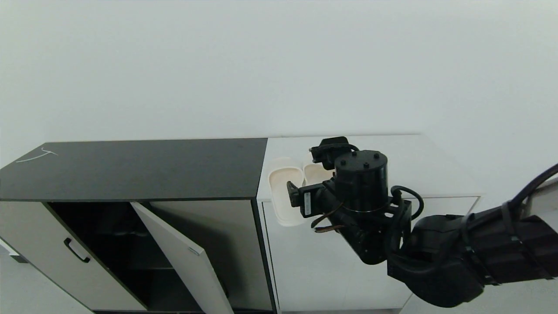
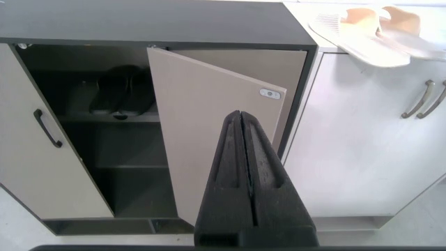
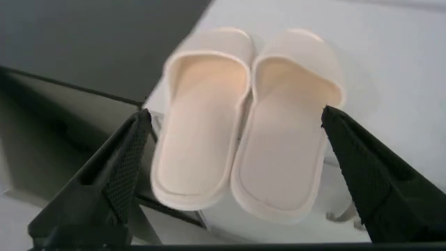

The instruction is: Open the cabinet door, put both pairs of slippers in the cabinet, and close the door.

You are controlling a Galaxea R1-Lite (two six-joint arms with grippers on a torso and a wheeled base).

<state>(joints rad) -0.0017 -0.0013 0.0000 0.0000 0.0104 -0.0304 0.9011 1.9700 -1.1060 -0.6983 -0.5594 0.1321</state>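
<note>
A pair of cream slippers (image 1: 285, 183) lies on the white cabinet's top, overhanging its front left corner. My right gripper (image 1: 309, 179) hovers just over them. It is open, one finger (image 3: 118, 174) on each outer side of the cream pair (image 3: 244, 132). The black-topped cabinet (image 1: 130, 168) has its left door (image 1: 65, 253) shut and its right door (image 1: 183, 257) open. A dark pair of slippers (image 2: 122, 90) rests on its upper shelf. My left gripper (image 2: 242, 174) is shut on nothing and faces the right door (image 2: 209, 125).
The white cabinet (image 1: 340, 266) stands against the dark one's right side, its doors shut, with curved metal handles (image 2: 418, 97). A plain white wall rises behind both. The lower shelves (image 2: 125, 181) of the dark cabinet hold nothing.
</note>
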